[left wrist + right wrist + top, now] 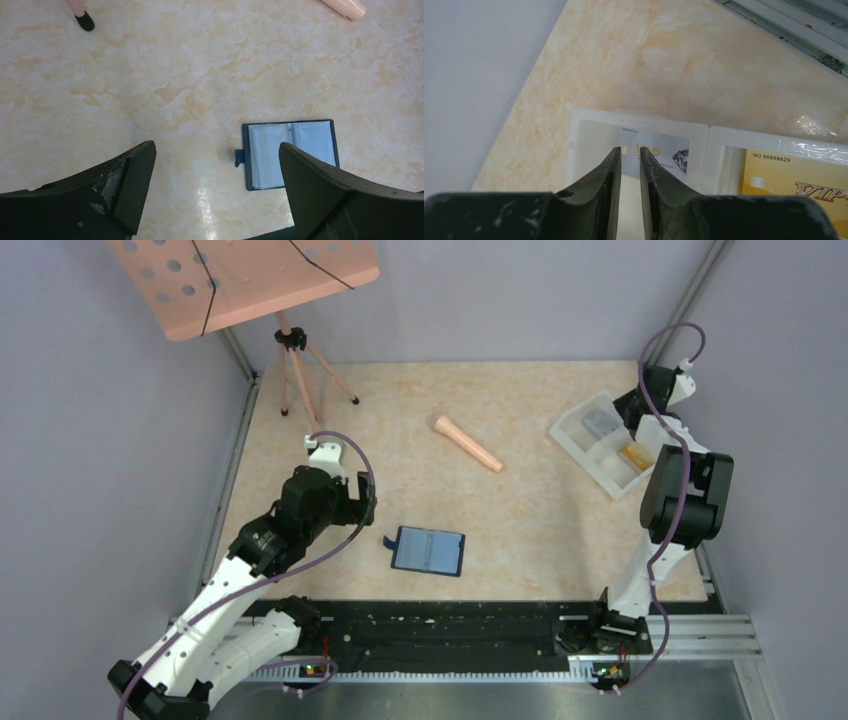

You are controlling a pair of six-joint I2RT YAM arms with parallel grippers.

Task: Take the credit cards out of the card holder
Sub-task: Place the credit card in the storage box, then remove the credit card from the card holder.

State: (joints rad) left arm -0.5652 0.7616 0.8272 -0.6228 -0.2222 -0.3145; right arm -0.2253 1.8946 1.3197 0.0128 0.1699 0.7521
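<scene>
The card holder [428,550] lies open and flat on the table, navy with pale blue pockets; it also shows in the left wrist view [300,142], its tab to the left. My left gripper [362,505] [215,150] is open and empty, hovering just left of the holder. My right gripper [632,412] [629,150] hangs over the white tray [575,440] [639,116], jaws a narrow gap apart with nothing between them. A silver card [600,423] [666,152] lies in one compartment just beyond the fingertips. A gold card [636,455] [794,175] lies in the other.
A pink tapered stick [467,442] [345,6] lies mid-table behind the holder. A tripod [295,360] with a pink perforated board [240,280] stands at the back left; one foot [85,21] shows in the left wrist view. Walls enclose the table's sides.
</scene>
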